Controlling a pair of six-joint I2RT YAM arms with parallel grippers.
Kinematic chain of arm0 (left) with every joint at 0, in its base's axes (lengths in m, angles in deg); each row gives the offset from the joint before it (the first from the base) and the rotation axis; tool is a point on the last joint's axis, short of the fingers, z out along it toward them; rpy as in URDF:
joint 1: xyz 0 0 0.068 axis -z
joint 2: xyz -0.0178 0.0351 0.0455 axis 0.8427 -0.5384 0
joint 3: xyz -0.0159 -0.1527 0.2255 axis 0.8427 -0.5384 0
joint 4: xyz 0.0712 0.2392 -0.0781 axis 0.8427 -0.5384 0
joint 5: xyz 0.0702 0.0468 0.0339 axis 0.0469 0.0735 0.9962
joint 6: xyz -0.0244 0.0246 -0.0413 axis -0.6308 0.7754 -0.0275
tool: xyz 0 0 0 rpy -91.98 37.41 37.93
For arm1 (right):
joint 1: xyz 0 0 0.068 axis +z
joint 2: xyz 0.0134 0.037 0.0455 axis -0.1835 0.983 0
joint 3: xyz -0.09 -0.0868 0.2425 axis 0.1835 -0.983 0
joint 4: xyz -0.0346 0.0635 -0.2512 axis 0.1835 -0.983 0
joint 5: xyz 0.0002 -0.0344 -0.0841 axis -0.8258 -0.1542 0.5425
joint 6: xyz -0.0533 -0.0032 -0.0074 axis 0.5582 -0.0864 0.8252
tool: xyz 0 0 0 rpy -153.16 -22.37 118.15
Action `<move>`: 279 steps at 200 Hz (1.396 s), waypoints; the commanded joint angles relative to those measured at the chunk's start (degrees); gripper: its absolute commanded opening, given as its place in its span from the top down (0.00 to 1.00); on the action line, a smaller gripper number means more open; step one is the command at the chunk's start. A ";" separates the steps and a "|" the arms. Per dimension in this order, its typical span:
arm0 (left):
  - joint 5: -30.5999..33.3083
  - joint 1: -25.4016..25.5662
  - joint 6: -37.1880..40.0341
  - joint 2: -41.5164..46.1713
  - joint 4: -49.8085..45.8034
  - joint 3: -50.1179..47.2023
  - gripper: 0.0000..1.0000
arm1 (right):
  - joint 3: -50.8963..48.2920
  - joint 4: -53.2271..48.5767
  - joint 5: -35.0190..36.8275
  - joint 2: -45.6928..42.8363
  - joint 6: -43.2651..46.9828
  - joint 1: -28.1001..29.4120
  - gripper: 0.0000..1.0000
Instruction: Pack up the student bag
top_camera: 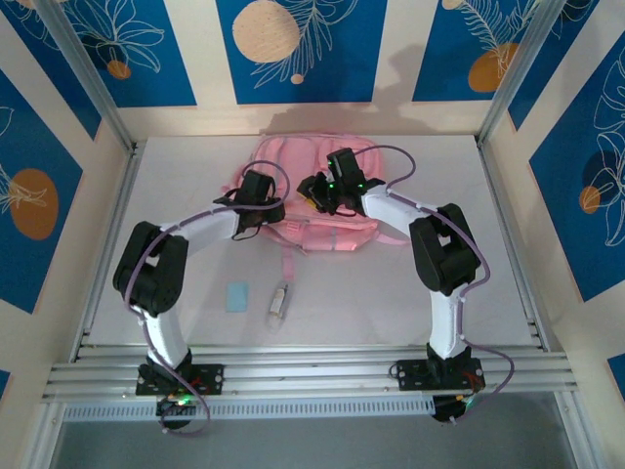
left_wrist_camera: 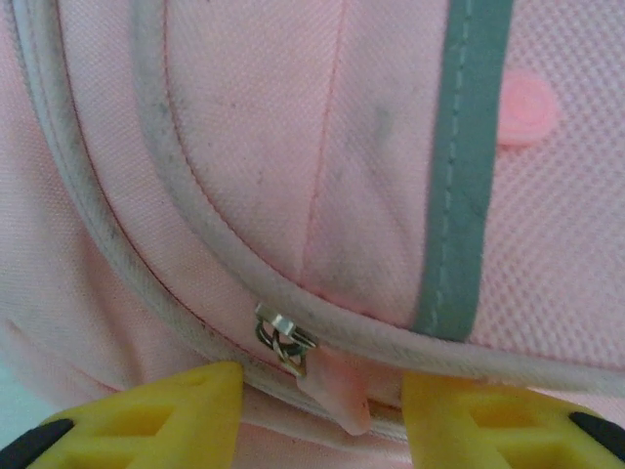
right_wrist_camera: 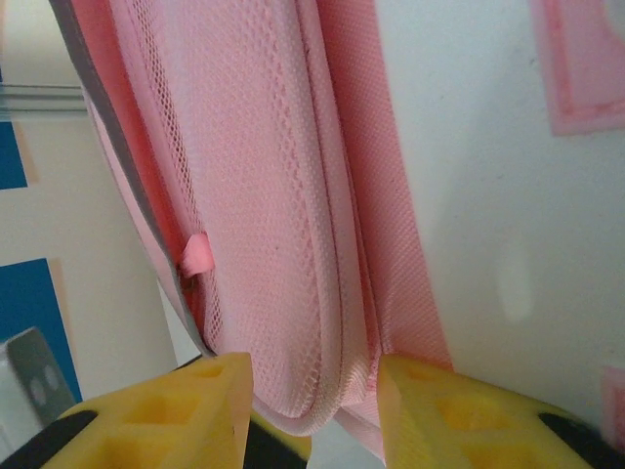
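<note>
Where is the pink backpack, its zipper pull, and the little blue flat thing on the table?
pink backpack (top_camera: 293,164): top view, on its upper fabric.
zipper pull (left_wrist_camera: 337,396): left wrist view, on the pink tab.
little blue flat thing (top_camera: 237,296): top view, on its middle.

Pink student bag, grey-trimmed, lying flat on table, strap toward near edge

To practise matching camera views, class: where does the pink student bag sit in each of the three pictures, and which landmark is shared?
Top external: student bag upper centre.
Left wrist: its front panel seen close up, zip pull low centre.
Right wrist: its mesh edge runs top to bottom through the centre.
Shared landmark: grey trim, seen in both wrist views.
</note>
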 commanded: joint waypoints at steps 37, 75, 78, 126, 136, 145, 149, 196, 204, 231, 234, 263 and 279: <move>-2.09 -4.44 3.14 -1.82 0.89 3.12 0.76 | -2.62 -3.11 2.96 0.19 1.50 -0.61 0.62; -3.94 -4.44 5.86 -0.74 -0.17 3.49 1.00 | -3.02 -3.50 3.11 -0.41 2.78 -0.77 0.64; -4.12 -4.44 6.22 -0.58 -0.39 3.57 1.00 | -3.01 -3.61 3.11 -0.48 2.96 -0.78 0.64; -5.17 -4.52 12.90 1.66 -5.47 3.99 1.00 | -3.34 -4.53 2.15 -1.10 6.00 -1.66 0.66; -7.78 -4.47 14.05 2.27 -5.57 3.31 1.00 | -2.84 -5.69 2.30 -1.14 7.73 -1.96 0.66; -11.45 -4.40 14.30 2.89 -5.98 2.68 1.00 | -2.18 -7.24 2.65 -0.94 9.22 -2.45 0.66; -12.94 -4.31 14.24 3.15 -6.11 2.36 1.00 | -1.89 -7.96 2.78 -0.83 9.81 -2.68 0.66; -25.53 -2.55 10.85 9.62 -6.06 -3.69 1.00 | -1.02 -11.11 4.62 -0.23 13.76 -7.54 0.60; -27.10 -2.12 10.82 10.35 -6.70 -3.71 1.00 | -0.69 -11.39 4.97 -0.26 14.44 -8.43 0.59; -31.08 -0.24 11.14 10.81 -9.04 -2.15 1.00 | 1.15 -13.54 5.07 -1.17 16.28 -10.57 0.56; -30.90 0.07 11.38 10.72 -9.55 -1.67 1.00 | 1.23 -13.91 4.87 -1.45 16.37 -10.72 0.56; -29.61 2.28 12.96 9.96 -11.65 0.80 1.00 | -1.31 -16.40 1.08 -6.62 16.00 -11.15 0.49; -29.26 2.72 13.22 9.26 -12.32 1.94 1.00 | -4.67 -16.52 -1.69 -10.39 14.67 -10.64 0.49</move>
